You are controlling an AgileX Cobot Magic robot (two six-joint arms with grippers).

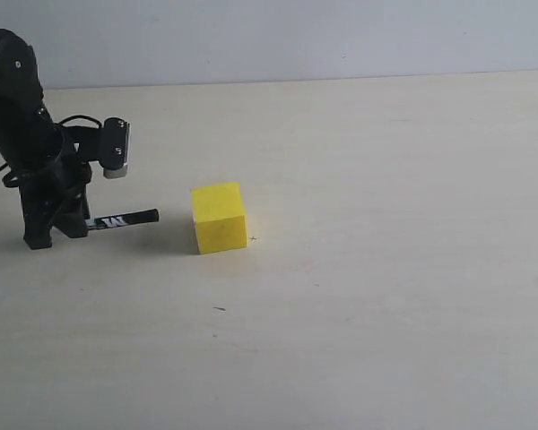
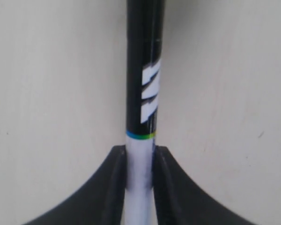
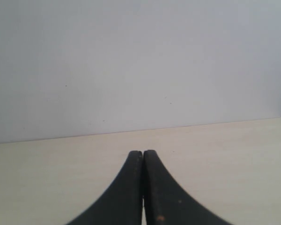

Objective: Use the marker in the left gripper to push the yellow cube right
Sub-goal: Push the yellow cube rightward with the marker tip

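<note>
Yellow cube (image 1: 220, 218) rests on the table (image 1: 386, 296), slightly toward 9 o'clock from the centre of the exterior view. Marker (image 1: 124, 219) is held nearly level, its black capped end pointing to 3 o'clock at the cube. The tip is near the cube's 9 o'clock face, with a clear gap between them. Left hand (image 1: 79, 224), at 9 o'clock of the cube, pinches the white barrel of the marker between both fingers. Right hand (image 3: 143, 154) has its fingers pressed together over bare table.
</note>
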